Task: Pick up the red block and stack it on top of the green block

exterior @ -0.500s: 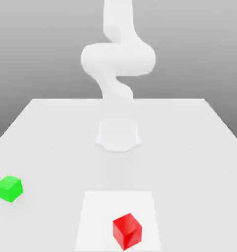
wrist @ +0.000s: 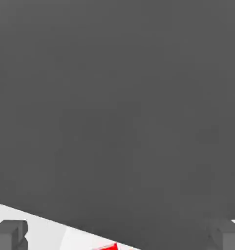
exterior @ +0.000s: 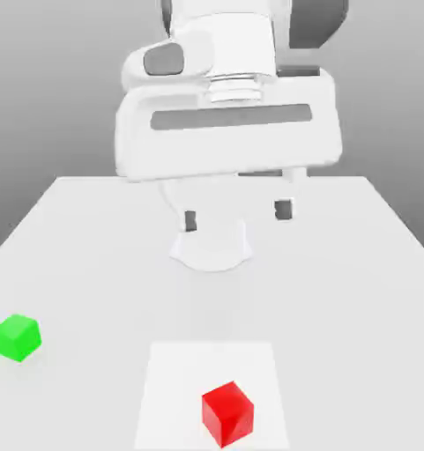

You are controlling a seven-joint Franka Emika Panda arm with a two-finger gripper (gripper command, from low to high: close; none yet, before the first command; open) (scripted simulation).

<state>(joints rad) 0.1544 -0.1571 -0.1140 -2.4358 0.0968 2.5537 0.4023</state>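
The red block (exterior: 226, 413) sits on a lighter square patch near the table's front edge in the exterior view, and a sliver of the red block (wrist: 107, 247) shows in the hand view. The green block (exterior: 17, 336) rests on the table at the exterior view's left, well apart from the red one. My gripper (exterior: 237, 215) hangs high above the table's middle, behind and above the red block. Its fingers (exterior: 284, 209) stand wide apart with nothing between them. Both fingertips (wrist: 10, 235) frame the hand view's corners.
The white table (exterior: 356, 264) stretches around both blocks. The arm's round base (exterior: 212, 251) stands at the table's middle, behind the lighter square patch (exterior: 175, 388). A grey backdrop lies beyond the far edge.
The arm has swung forward; its hand now fills the upper middle of the exterior view, where before only the bent arm stood. Both blocks lie where they were.
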